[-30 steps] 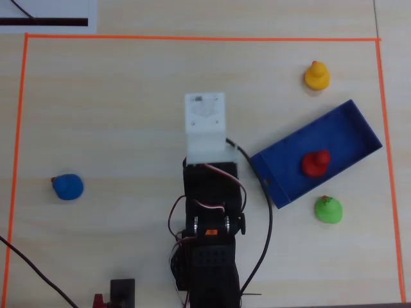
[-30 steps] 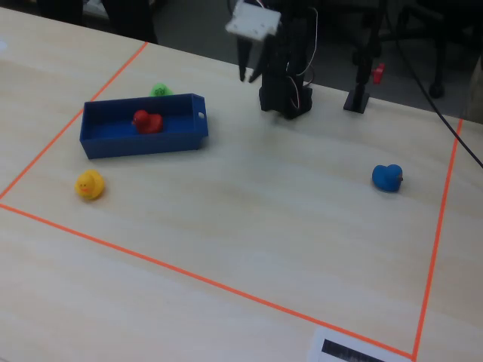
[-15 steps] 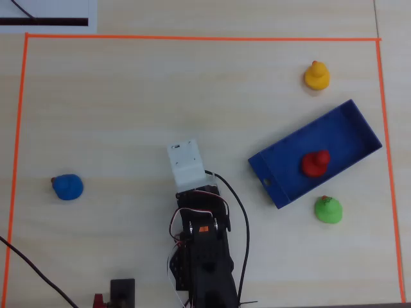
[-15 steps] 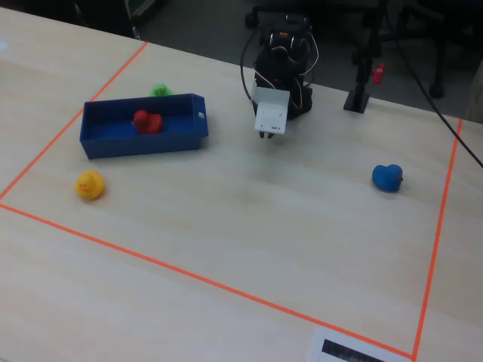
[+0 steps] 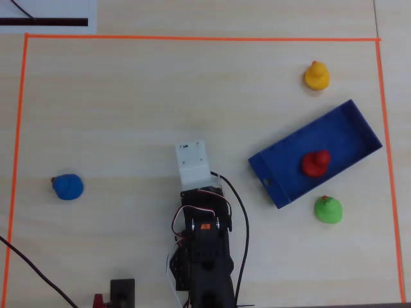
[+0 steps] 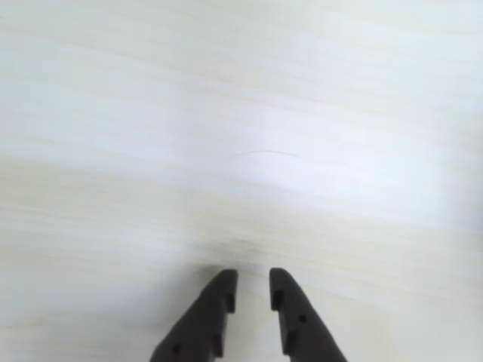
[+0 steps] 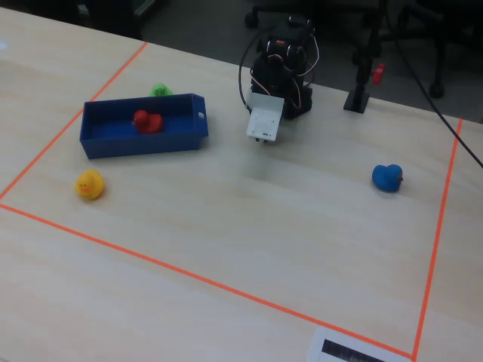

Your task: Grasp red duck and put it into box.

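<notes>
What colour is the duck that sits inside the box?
Red. The duck in the dark-blue box shows best in the overhead view.

1. Red duck (image 5: pixel 315 163): small, solid red, upright inside the box, near its middle, well right of the hand (image 6: pixel 250 290) in the overhead view.
2. Box (image 5: pixel 360 128): long, dark-blue, low-walled, lying diagonally, apart from the hand.
</notes>
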You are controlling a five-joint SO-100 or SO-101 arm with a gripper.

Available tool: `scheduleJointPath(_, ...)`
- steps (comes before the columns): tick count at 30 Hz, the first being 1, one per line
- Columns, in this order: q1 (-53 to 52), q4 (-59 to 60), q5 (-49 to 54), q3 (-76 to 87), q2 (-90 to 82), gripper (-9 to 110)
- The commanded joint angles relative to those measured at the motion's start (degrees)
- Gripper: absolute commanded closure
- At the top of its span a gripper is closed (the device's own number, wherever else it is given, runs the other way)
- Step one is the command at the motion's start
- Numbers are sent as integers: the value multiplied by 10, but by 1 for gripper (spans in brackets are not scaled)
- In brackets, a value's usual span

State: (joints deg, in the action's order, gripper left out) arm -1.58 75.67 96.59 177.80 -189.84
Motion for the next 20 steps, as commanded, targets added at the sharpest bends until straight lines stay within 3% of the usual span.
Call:
scheduleJointPath(1, -3, 13, -33, 4, 2, 98)
scheduleJointPath(20, -3, 15, -51, 4, 2, 97)
